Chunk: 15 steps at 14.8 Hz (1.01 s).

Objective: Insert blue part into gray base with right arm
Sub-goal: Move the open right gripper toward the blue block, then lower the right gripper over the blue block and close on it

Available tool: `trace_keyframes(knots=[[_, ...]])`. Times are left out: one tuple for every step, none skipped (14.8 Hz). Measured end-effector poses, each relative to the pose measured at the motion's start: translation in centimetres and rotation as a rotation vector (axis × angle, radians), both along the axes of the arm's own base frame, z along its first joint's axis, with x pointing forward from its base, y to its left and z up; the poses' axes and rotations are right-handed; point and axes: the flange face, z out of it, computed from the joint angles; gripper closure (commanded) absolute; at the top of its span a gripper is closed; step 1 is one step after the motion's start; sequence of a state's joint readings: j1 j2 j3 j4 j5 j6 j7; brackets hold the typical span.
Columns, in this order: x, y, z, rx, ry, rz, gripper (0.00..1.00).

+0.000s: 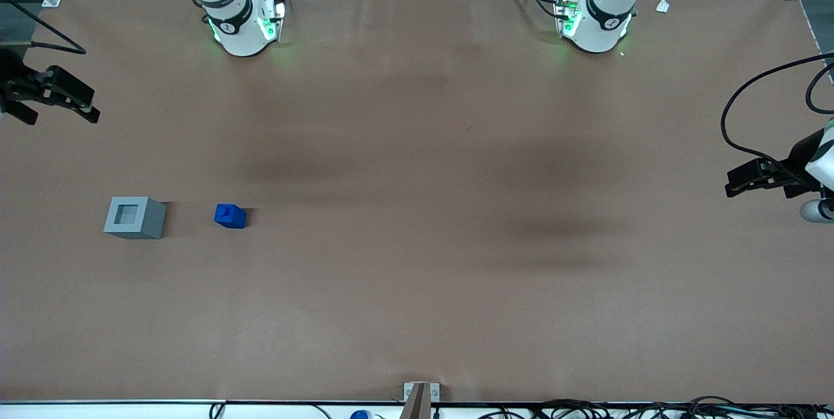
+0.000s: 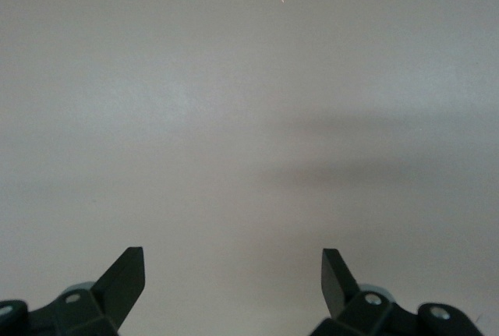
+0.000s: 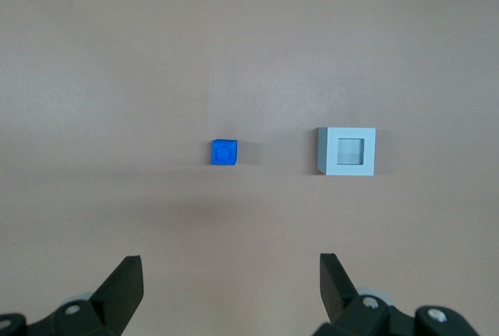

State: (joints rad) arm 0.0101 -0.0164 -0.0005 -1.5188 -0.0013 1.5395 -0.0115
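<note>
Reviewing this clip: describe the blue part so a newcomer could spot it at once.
On the brown table, look toward the working arm's end, where two small blocks sit side by side, apart. The blue part is the smaller, bright blue one with a raised stud; the gray base has a square recess. The right pincer hangs open, away from both.

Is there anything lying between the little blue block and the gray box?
Nothing: only bare brown table separates the blue part from the gray base, clearest in the front view. The open gripper hangs above.

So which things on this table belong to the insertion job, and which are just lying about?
Job:
blue part, standing apart beside the base
gray base, recess empty
gripper, open, held high above both

Lying about:
white scrap toward the parked arm's end
</note>
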Motion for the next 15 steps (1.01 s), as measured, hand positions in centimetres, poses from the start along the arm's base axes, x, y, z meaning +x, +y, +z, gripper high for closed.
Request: trace_keyframes(knots=[[0.4,0.0,-0.9,0.000,0.016,0.000,0.00],[0.8,0.0,-1.7,0.000,0.030,0.000,0.00],[1.2,0.0,-2.6,0.000,0.045,-0.001,0.00],[1.6,0.0,-3.4,0.000,0.059,0.000,0.00],[2.1,0.0,-4.4,0.000,0.076,0.000,0.00],[2.6,0.1,-5.4,0.000,0.090,0.001,0.00],[3.1,0.2,-6.4,0.000,0.100,0.003,0.00],[3.7,0.4,-7.5,0.000,0.107,0.006,0.00],[4.3,0.5,-8.4,0.001,0.109,0.008,0.00],[4.9,0.6,-9.4,0.011,0.106,0.007,0.00],[5.3,0.8,-10.4,0.028,0.101,0.005,0.00],[5.5,0.8,-11.7,0.038,0.098,0.002,0.00],[5.7,0.8,-13.1,0.041,0.095,0.000,0.00],[5.8,0.8,-14.7,0.043,0.094,-0.002,0.00],[5.9,0.8,-16.3,0.044,0.093,-0.004,0.00]])
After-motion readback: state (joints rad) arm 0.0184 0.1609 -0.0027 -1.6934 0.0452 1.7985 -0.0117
